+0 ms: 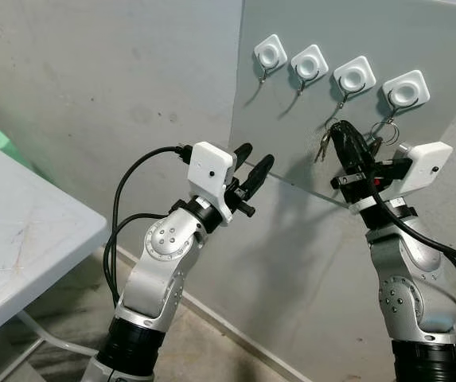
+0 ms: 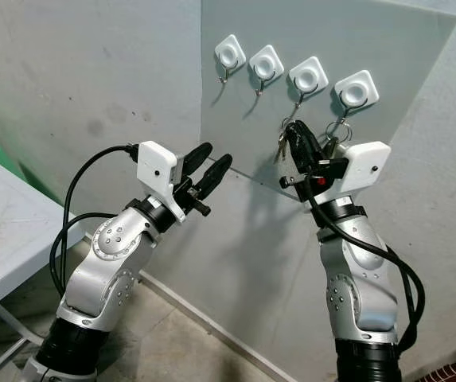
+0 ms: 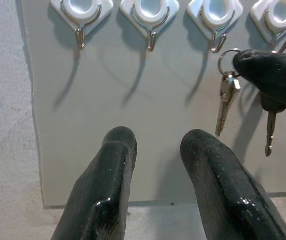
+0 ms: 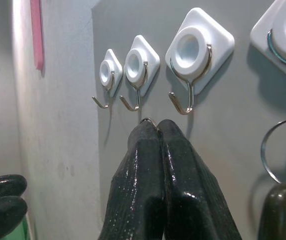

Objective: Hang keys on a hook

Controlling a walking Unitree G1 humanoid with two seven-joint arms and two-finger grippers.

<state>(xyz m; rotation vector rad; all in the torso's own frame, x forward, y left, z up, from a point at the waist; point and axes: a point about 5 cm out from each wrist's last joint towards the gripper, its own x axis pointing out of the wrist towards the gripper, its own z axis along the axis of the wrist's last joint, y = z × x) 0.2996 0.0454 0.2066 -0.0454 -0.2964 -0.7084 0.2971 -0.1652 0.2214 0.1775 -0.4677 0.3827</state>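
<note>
A home's bare corner: rough grey wall (image 1: 92, 87), 4 key hooks (image 1: 355, 77), white table (image 1: 21, 231).

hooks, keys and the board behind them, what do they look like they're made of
Hooks: thin bent wire, probably steel, judging by its shiny silver glint, on glossy white bases that look like plastic.
Keys: bright silver metal with reflections, on a thin metal ring pinched by the right gripper.
Board: smooth, matte pale grey sheet; plastic or painted panel, can't tell.

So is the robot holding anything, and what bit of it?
The right gripper pinches the silver key ring of a small bunch of metal keys; the keys dangle below. The left gripper holds nothing.
</note>
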